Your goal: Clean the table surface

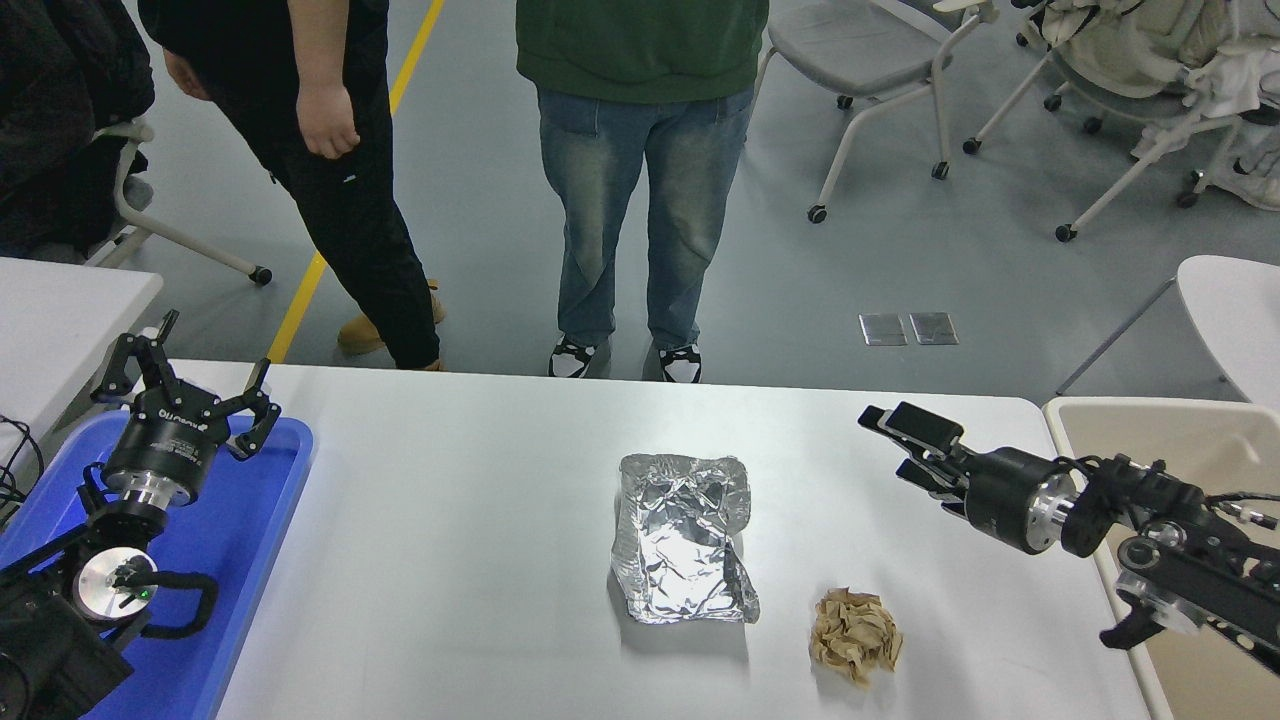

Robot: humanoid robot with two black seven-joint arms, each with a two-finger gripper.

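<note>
The white table surface (450, 520) fills the lower middle of the head view. A crumpled sheet of silver foil (683, 538) lies at its centre. A crumpled brown paper ball (855, 635) lies to the foil's lower right. My right gripper (890, 445) is open and empty, its fingers pointing left, above the table's right part, to the right of the foil and beyond the paper ball. My left gripper (185, 385) is open and empty, parked over the blue tray (250, 560) at the lower left.
A beige bin (1200, 450) stands at the table's right edge, under my right arm. A smaller white tabletop (60, 300) is at the far left. Two people (640, 150) stand at the far side. Wheeled chairs (870, 60) stand behind them.
</note>
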